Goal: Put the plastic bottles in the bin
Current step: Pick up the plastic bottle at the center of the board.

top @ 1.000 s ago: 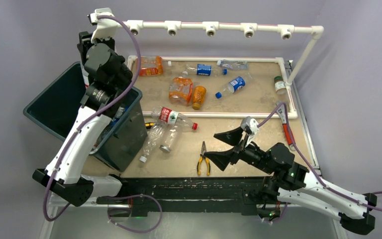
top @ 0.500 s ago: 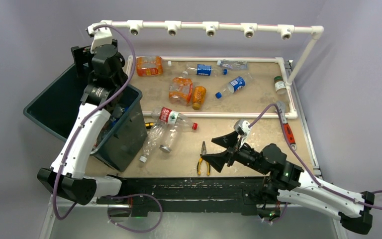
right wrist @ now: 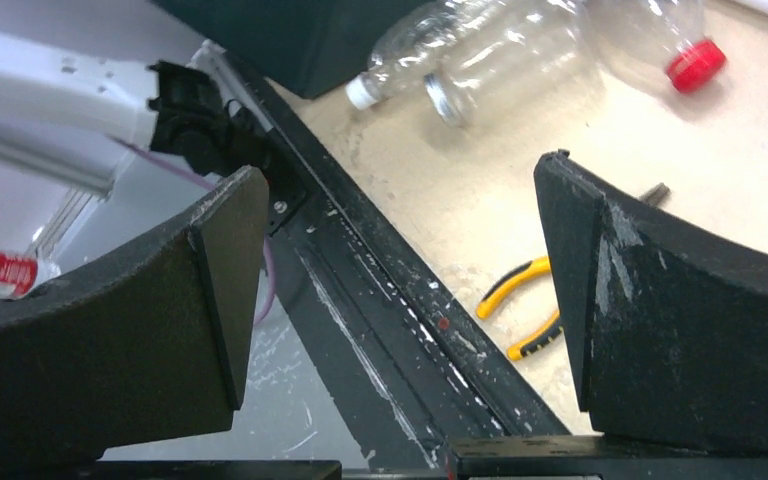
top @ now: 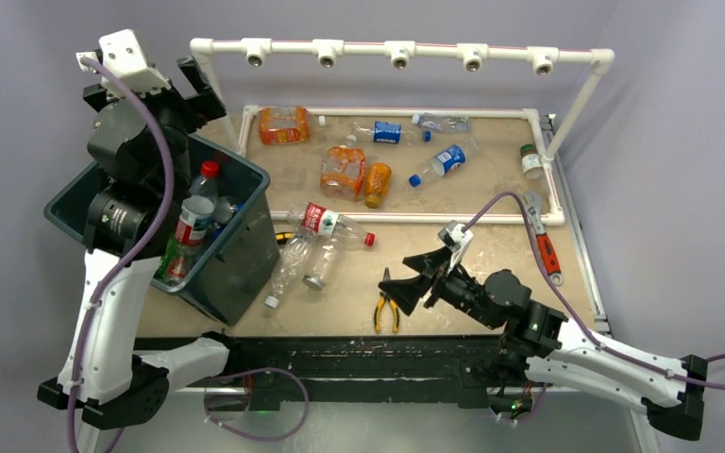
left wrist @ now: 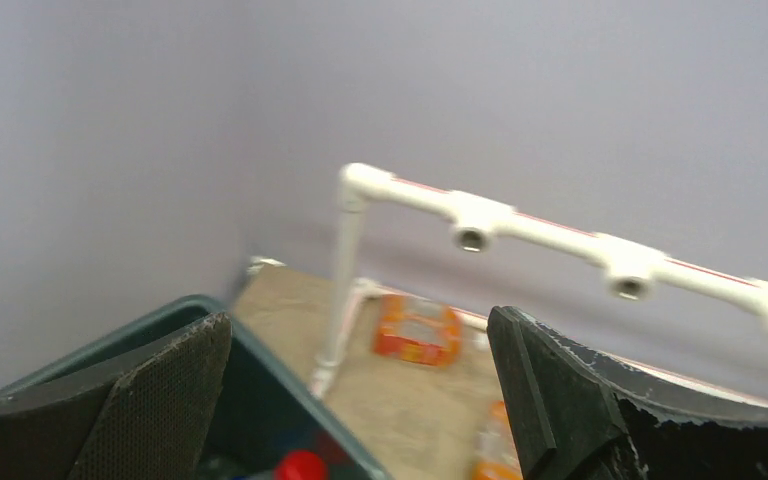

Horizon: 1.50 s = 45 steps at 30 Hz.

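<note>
Top external view: left hand [top: 146, 85], spread wide and empty, hovers above the bin [top: 238, 269] holding several plastic bottles [top: 189, 226]. Right hand [top: 404, 281], also spread, hangs near pliers [top: 387, 307]; loose bottles [top: 345, 170] litter the tabletop [top: 491, 193].

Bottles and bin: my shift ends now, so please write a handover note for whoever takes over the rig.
Left pincer: open, empty, raised above the bin's far end.
Right pincer: open, empty, well above the table by the yellow pliers.
Done: several bottles lie in the bin, a red-capped bottle on top.
Left: three bottles beside the bin, and about seven more in the far framed area. Leave the pliers and the wrench.
</note>
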### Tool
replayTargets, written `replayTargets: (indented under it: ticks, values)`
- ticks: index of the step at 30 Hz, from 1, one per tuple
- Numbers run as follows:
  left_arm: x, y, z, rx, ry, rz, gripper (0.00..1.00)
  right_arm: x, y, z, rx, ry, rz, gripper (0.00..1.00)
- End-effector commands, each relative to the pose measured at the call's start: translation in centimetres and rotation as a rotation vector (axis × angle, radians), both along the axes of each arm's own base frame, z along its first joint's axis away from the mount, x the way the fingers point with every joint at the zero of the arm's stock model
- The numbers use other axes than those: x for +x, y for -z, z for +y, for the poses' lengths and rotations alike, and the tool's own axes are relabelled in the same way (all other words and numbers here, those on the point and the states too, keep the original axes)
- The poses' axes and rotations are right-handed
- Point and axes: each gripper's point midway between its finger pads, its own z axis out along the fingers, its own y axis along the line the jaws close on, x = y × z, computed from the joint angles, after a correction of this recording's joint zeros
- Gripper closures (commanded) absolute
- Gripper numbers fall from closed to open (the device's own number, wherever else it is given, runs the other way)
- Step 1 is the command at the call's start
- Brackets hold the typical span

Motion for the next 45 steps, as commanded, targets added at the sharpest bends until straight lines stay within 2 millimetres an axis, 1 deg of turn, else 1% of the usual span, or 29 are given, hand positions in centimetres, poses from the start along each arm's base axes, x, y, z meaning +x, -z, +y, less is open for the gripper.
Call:
replayTargets:
  ticks: [1, 2, 3, 4, 7, 9, 10, 12, 13, 15, 17, 19, 20, 22, 25, 30, 35, 39, 40, 41, 44, 45]
  values:
    - [1.2, 3.2, -9.5, -0.098, 0.404, 0.114, 0.01, 3.2, 0.0, -1.3, 0.036, 0.217, 0.070, 0.01]
    - [1.1, 4.3, -11.9, -0.089, 0.451, 0.143, 0.01, 3.8, 0.5, -1.6, 0.020, 0.257, 0.087, 0.01]
    - [0.2, 5.0, -15.0, -0.070, 0.510, 0.160, 0.01, 4.3, 1.0, -1.8, 0.002, 0.300, 0.107, 0.01]
    - [-0.5, 5.8, -17.6, -0.040, 0.543, 0.177, 0.01, 4.8, 1.4, -2.0, -0.010, 0.334, 0.120, 0.01]
    - [-3.1, 7.1, -23.6, 0.057, 0.592, 0.191, 0.01, 5.8, 2.7, -2.0, -0.042, 0.396, 0.153, 0.01]
    - [-4.4, 7.8, -26.4, 0.100, 0.625, 0.203, 0.01, 6.2, 3.7, -2.0, -0.056, 0.414, 0.168, 0.01]
    - [-4.8, 8.4, -27.5, 0.109, 0.643, 0.209, 0.01, 6.4, 4.1, -2.0, -0.058, 0.418, 0.173, 0.01]
    - [-5.6, 9.9, -29.1, 0.111, 0.672, 0.220, 0.01, 6.8, 5.5, -1.8, -0.069, 0.414, 0.190, 0.01]
    - [-5.9, 10.7, -29.6, 0.108, 0.680, 0.228, 0.01, 6.9, 6.2, -1.7, -0.073, 0.404, 0.202, 0.01]
    - [-6.4, 12.8, -29.9, 0.081, 0.688, 0.254, 0.01, 7.0, 7.7, -1.2, -0.074, 0.358, 0.241, 0.01]
    - [-6.8, 14.9, -29.6, 0.017, 0.679, 0.277, 0.01, 7.0, 9.0, -1.0, -0.063, 0.326, 0.272, 0.01]
    - [-7.1, 16.8, -28.9, -0.057, 0.649, 0.299, 0.01, 7.2, 9.9, -0.8, -0.041, 0.307, 0.287, 0.01]
    - [-7.3, 18.2, -28.4, -0.083, 0.636, 0.317, 0.01, 7.3, 10.1, -0.7, -0.033, 0.301, 0.286, 0.02]
    - [-7.8, 19.6, -27.8, -0.159, 0.629, 0.325, 0.01, 7.6, 10.7, -0.3, -0.042, 0.297, 0.276, 0.02]
    - [-8.7, 21.1, -27.4, -0.258, 0.656, 0.328, 0.01, 8.5, 11.4, 0.2, -0.064, 0.310, 0.258, 0.03]
    - [-9.8, 23.1, -27.2, -0.362, 0.689, 0.353, 0.01, 11.1, 12.2, 0.8, -0.047, 0.331, 0.207, 0.07]
    - [-10.2, 25.8, -27.8, -0.369, 0.681, 0.425, 0.01, 13.9, 12.5, 2.1, -0.054, 0.328, 0.146, 0.09]
    - [-10.3, 27.0, -28.2, -0.360, 0.674, 0.463, 0.01, 15.6, 12.9, 3.3, -0.060, 0.332, 0.128, 0.10]
    - [-10.3, 27.2, -28.3, -0.360, 0.675, 0.467, 0.01, 15.9, 13.3, 3.6, -0.068, 0.330, 0.137, 0.10]
    - [-10.3, 27.2, -28.3, -0.360, 0.674, 0.471, 0.01, 15.9, 13.3, 3.9, -0.059, 0.320, 0.144, 0.11]
    - [-10.5, 27.5, -27.9, -0.373, 0.660, 0.481, 0.01, 15.4, 12.2, 4.7, 0.004, 0.278, 0.161, 0.11]
    - [-10.6, 27.6, -27.6, -0.384, 0.653, 0.482, 0.01, 14.9, 12.4, 5.2, 0.019, 0.250, 0.200, 0.09]
